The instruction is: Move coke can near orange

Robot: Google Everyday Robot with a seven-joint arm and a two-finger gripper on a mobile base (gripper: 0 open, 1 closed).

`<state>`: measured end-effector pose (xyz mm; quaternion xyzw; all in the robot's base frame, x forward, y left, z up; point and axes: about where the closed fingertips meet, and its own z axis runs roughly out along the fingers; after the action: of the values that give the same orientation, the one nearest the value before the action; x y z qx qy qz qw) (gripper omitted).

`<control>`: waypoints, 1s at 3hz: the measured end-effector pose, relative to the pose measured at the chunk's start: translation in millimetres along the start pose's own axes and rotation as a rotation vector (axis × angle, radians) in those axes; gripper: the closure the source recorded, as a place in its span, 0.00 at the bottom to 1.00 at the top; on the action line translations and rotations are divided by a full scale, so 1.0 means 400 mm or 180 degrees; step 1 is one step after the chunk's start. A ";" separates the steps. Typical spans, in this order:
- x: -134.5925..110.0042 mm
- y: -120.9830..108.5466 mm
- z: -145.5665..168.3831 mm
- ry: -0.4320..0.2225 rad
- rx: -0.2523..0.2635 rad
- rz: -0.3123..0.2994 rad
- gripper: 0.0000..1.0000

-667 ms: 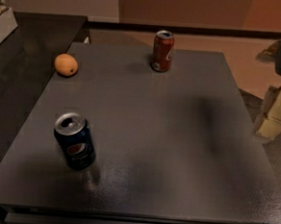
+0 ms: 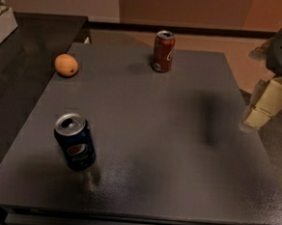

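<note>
The coke can (image 2: pixel 163 51) is standing upright near the far edge of the table (image 2: pixel 177 151), about midway along it. The orange (image 2: pixel 66 64) is lying by the far left edge, well apart from the coke can. A Pepsi can (image 2: pixel 75 142) is standing upright toward the front left. The gripper (image 2: pixel 262 108) is hanging beyond the table's right edge, touching nothing; it is wide open.

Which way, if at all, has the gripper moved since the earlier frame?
Yes: the gripper shifted slightly left, toward the table and its right edge.
</note>
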<state>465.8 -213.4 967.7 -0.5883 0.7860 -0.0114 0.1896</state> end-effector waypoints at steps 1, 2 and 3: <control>-0.011 -0.064 0.062 -0.0151 0.0030 0.0234 0.00; -0.038 -0.144 0.115 -0.0362 0.0076 0.0464 0.00; -0.097 -0.220 0.157 -0.0623 0.0151 0.0585 0.00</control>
<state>575.4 -191.7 941.8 -0.5075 0.8138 0.0450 0.2796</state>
